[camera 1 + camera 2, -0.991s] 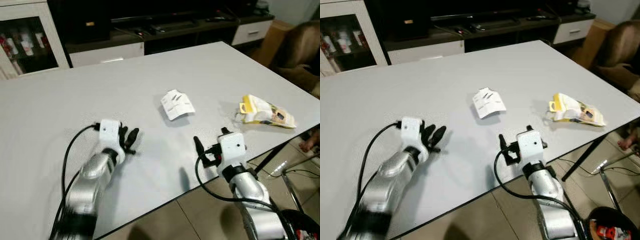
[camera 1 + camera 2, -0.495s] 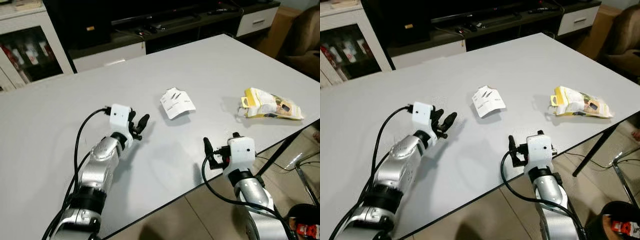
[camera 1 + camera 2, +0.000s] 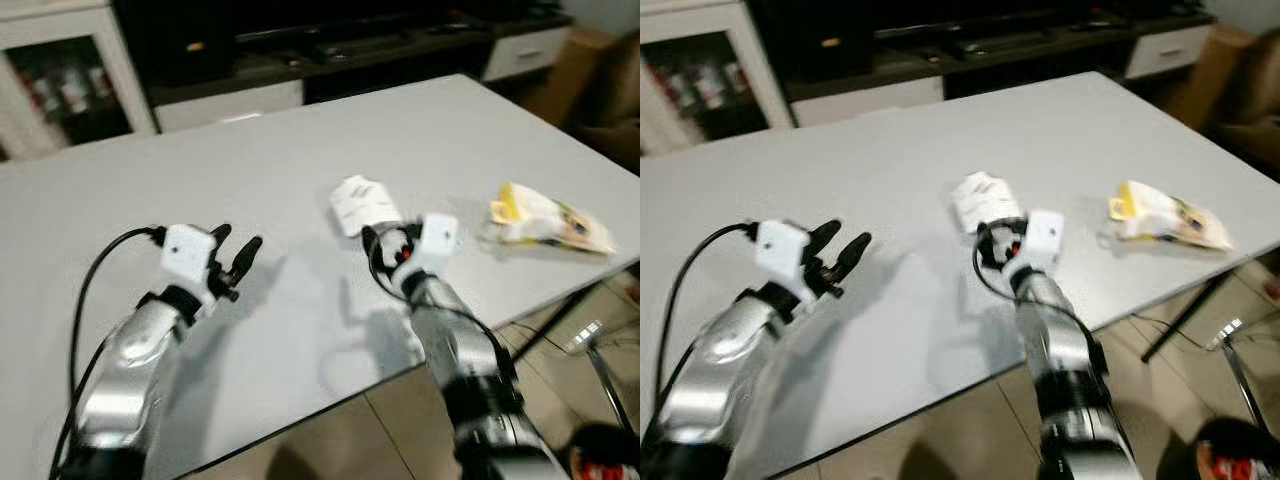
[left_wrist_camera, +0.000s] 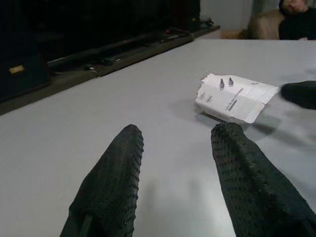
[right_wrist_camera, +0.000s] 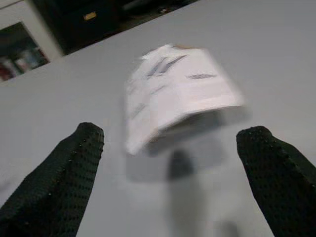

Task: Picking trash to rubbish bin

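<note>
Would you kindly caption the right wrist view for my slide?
Open right gripper closing in on white paper scrap lying on the grey table.

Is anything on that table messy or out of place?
Yes: two bits of litter lie on the table. A torn, bent white paper wrapper sits mid-table, just ahead of the open right hand. A crumpled yellow packet lies near the table's right edge.
</note>
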Controlling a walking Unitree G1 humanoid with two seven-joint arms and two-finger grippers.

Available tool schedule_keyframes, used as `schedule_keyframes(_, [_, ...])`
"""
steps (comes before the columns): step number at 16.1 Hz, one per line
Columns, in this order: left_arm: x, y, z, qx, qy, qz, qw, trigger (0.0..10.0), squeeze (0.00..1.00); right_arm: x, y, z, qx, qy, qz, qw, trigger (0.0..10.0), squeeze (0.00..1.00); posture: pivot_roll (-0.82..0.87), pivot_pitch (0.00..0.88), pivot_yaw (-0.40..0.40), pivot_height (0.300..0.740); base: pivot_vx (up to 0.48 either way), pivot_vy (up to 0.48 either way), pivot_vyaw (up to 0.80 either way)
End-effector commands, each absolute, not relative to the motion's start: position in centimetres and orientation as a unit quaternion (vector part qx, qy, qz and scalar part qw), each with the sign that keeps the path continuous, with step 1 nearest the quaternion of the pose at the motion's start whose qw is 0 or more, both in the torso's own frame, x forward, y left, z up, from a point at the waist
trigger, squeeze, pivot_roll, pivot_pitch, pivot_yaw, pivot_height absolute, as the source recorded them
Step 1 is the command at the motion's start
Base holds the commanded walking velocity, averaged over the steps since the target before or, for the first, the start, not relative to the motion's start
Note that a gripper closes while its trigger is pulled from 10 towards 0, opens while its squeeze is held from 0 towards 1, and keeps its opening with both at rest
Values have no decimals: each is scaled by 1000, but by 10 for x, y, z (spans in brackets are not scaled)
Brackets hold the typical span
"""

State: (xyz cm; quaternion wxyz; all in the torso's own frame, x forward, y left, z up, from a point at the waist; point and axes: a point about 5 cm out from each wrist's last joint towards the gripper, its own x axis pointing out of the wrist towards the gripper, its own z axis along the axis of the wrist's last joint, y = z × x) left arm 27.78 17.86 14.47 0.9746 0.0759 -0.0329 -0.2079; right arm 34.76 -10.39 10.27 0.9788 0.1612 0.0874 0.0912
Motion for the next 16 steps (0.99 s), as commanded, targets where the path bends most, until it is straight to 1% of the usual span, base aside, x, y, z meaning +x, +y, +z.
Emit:
schedule_keyframes(1, [272,179,156,81,-45,-213,973,10000,0,353,-103,102,184,93,91,974,10000,1000,137,0,-48,740,0,0,0])
schedule_keyframes(4, [249,183,165,86,-42,-203,974,10000,0,366,-93,106,207,102,98,968,10000,1000,201,30,-86,740,0,0,0])
schedule_keyframes(6, [238,186,167,88,-34,-202,975,10000,0,370,-95,104,219,114,69,967,10000,1000,224,45,-103,740,0,0,0])
schedule_keyframes(8, [226,185,170,89,-24,-211,973,10000,0,370,-96,104,248,110,48,961,10000,1000,246,53,-110,740,0,0,0])
schedule_keyframes(12, [215,185,172,96,-5,-212,972,10000,0,365,-103,94,293,95,22,951,10000,1000,258,62,-100,740,0,0,0])
schedule_keyframes(13, [216,185,174,98,-5,-212,972,10000,0,367,-105,95,298,98,15,949,10000,1000,266,72,-96,740,0,0,0])
schedule_keyframes(14, [216,186,176,105,-8,-210,972,10000,0,370,-107,96,320,99,9,942,10000,1000,273,80,-93,740,0,0,0])
schedule_keyframes(15, [216,188,181,113,-12,-207,972,10000,0,374,-108,101,336,101,7,936,10000,114,304,113,-88,740,0,0,0])
schedule_keyframes(16, [214,189,185,119,-14,-206,971,10000,0,378,-106,106,350,104,8,931,10000,0,315,121,-87,740,0,0,0])
